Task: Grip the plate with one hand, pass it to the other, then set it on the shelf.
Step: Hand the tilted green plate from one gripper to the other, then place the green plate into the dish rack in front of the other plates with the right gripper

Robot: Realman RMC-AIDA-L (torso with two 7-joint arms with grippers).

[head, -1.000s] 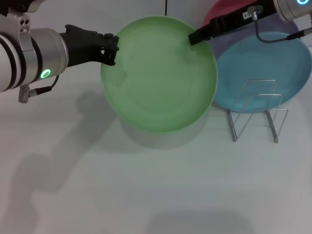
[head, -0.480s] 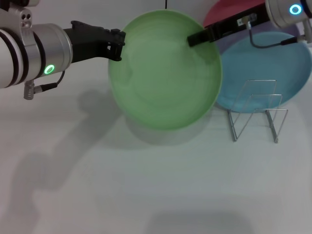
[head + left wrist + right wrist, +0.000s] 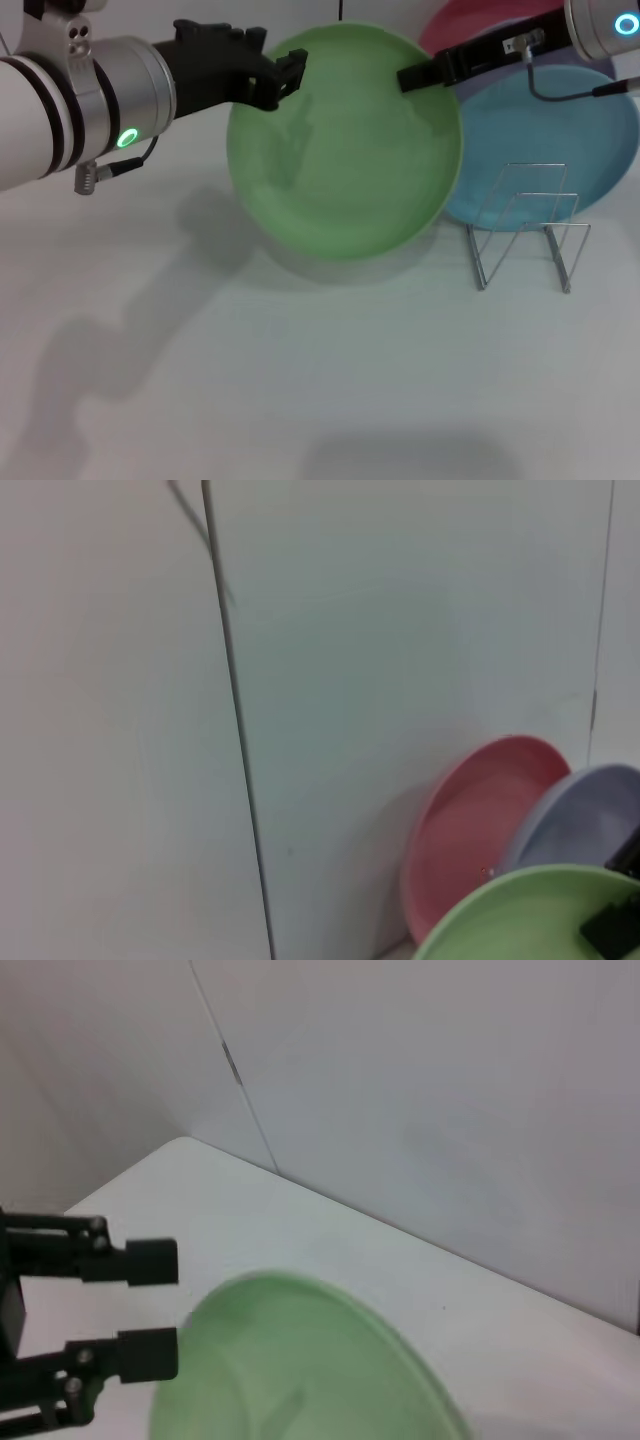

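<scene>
Plate (image 3: 345, 140): held above the desk (image 3: 300, 380), face toward the head camera, tilted steeply; round, so no long axis. It sits a little higher and further right than a second ago. Right claw (image 3: 405, 78) pinches its rim at 1 o'clock. Left claw (image 3: 292, 70), at 11 o'clock, fingers apart and empty, has just let go of the rim; handover just done. Shelf (image 3: 528, 232) stands at 4 o'clock, holding a blue plate (image 3: 560, 130).

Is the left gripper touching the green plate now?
Apart. The right wrist view shows a gap between the open left gripper and the plate rim.
</scene>
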